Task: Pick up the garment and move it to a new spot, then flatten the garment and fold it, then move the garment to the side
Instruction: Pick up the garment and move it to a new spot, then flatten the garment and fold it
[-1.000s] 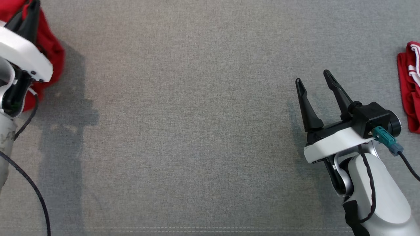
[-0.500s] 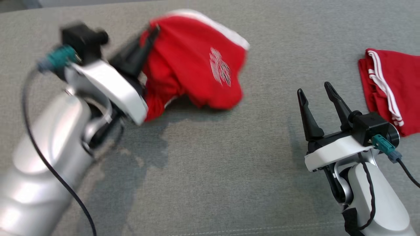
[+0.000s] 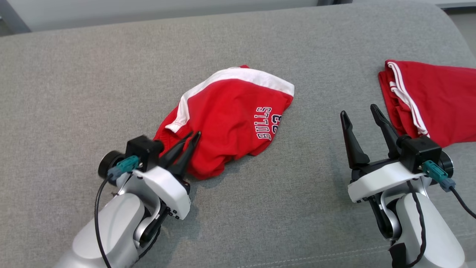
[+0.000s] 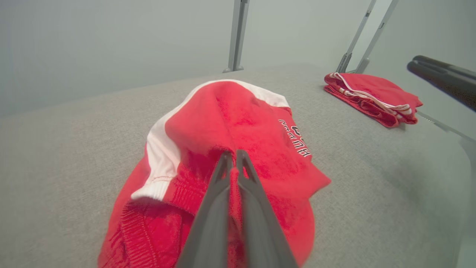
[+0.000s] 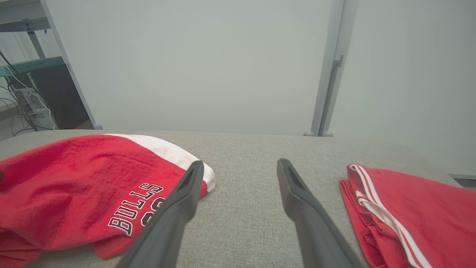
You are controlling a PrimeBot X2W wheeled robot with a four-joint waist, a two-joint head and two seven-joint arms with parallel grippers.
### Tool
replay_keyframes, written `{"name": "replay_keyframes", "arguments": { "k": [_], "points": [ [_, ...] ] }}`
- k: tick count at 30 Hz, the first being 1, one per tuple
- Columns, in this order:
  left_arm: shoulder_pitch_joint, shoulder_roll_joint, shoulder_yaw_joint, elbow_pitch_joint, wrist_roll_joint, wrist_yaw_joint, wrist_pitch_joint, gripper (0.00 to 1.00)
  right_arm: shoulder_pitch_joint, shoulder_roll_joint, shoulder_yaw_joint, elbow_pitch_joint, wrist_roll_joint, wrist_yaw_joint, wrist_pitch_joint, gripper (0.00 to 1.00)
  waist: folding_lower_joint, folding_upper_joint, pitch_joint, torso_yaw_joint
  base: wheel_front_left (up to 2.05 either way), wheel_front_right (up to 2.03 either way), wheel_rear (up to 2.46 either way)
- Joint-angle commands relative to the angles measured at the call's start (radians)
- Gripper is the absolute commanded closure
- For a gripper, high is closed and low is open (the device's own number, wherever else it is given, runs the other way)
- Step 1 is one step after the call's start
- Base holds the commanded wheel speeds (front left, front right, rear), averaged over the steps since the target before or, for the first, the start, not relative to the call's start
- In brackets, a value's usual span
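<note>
Lab-like test room: grey fabric table (image 3: 260, 208), bare partitions (image 5: 193, 63), computer tower (image 5: 32, 102)

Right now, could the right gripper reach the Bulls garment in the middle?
Probably yes: the right gripper stands open, and only bare grey surface lies between it and the Bulls garment.

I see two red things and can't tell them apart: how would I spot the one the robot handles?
Start at the wide grey cushion. Near its middle lies a crumpled red garment, pinched by the left pincer. Unlike the folded red garment at the right, it bears a broad white band and BULLS lettering.
</note>
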Motion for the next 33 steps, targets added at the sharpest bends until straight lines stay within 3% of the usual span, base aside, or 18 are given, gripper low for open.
{"name": "replay_keyframes", "arguments": {
  "k": [1,8,15,24,33],
  "points": [
    [-0.004,0.01,0.047,0.01,0.006,0.019,-0.038,0.0,0.001,0.007,0.014,-0.014,0.002,0.0,-0.013,0.0,0.0,0.0,-0.017,-0.007,0.0,0.0,0.0],
    [0.058,0.0,0.148,0.051,0.053,0.067,-0.096,0.0,0.023,0.002,0.001,-0.004,0.003,0.0,-0.013,0.0,0.0,0.0,-0.078,-0.013,0.0,0.0,0.0],
    [0.21,0.006,0.397,-0.088,0.191,0.117,-0.097,0.0,0.06,-0.008,-0.017,-0.01,0.006,0.0,-0.013,0.0,0.0,0.0,-0.137,-0.009,0.0,0.0,0.0],
    [0.395,-0.036,0.603,-0.166,0.31,0.091,-0.097,0.0,0.117,-0.019,-0.045,-0.011,0.014,0.0,-0.013,0.0,0.0,0.0,-0.196,0.009,0.0,0.0,0.0],
    [0.53,-0.135,0.732,-0.207,0.41,0.049,-0.097,0.0,0.169,-0.018,-0.072,-0.015,0.017,0.0,-0.013,0.0,0.0,0.0,-0.213,0.023,0.0,0.0,0.0]
  ]
}}
